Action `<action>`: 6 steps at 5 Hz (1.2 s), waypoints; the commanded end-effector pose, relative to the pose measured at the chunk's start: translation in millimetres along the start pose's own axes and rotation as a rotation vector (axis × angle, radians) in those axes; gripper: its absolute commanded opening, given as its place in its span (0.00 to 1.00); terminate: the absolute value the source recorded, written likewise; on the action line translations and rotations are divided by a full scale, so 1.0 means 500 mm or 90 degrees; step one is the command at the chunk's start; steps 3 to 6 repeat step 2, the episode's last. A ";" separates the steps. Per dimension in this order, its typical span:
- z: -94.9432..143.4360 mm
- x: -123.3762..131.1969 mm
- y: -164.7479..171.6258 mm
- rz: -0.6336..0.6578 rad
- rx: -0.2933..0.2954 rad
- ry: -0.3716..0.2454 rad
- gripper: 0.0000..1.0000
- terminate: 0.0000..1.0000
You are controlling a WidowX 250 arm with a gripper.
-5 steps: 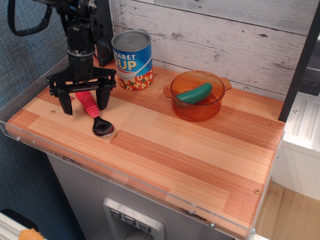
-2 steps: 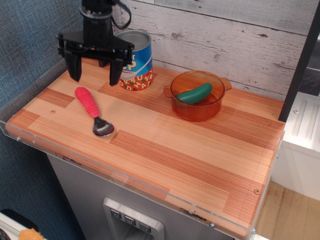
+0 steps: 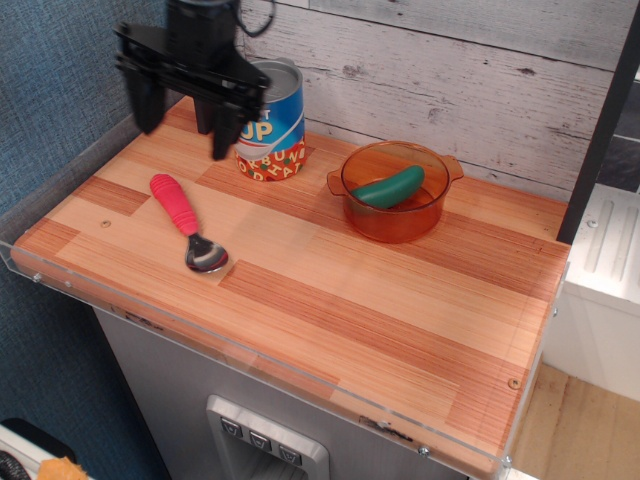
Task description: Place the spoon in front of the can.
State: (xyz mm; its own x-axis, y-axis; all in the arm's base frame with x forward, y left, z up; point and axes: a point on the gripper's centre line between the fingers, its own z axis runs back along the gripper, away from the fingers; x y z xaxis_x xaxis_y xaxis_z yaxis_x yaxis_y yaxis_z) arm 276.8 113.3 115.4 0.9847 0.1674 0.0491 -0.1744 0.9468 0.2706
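Observation:
The spoon (image 3: 186,223) lies flat on the wooden table, pink-red ribbed handle pointing back left, shiny bowl toward the front edge. The can (image 3: 270,120), blue label with white letters and a red band at the base, stands upright at the back, behind and to the right of the spoon. My gripper (image 3: 183,120) hangs open and empty in the air above the table's back left, well above the spoon's handle and just left of the can, partly covering the can's left side.
An orange transparent pot (image 3: 395,190) with a green pickle-shaped toy (image 3: 388,187) in it stands right of the can. A white plank wall runs behind. A clear plastic rim (image 3: 60,285) edges the table's left and front.
My gripper was low around the spoon's handle, then rose open and moved back toward the can. The spoon stays lying on the table.

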 end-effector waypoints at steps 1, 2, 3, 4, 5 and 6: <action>0.063 -0.060 0.032 -0.053 0.003 -0.012 1.00 0.00; 0.063 -0.060 0.032 -0.053 0.003 -0.012 1.00 1.00; 0.063 -0.060 0.032 -0.053 0.003 -0.012 1.00 1.00; 0.063 -0.060 0.032 -0.053 0.003 -0.012 1.00 1.00; 0.063 -0.060 0.032 -0.053 0.003 -0.012 1.00 1.00; 0.063 -0.060 0.032 -0.053 0.003 -0.012 1.00 1.00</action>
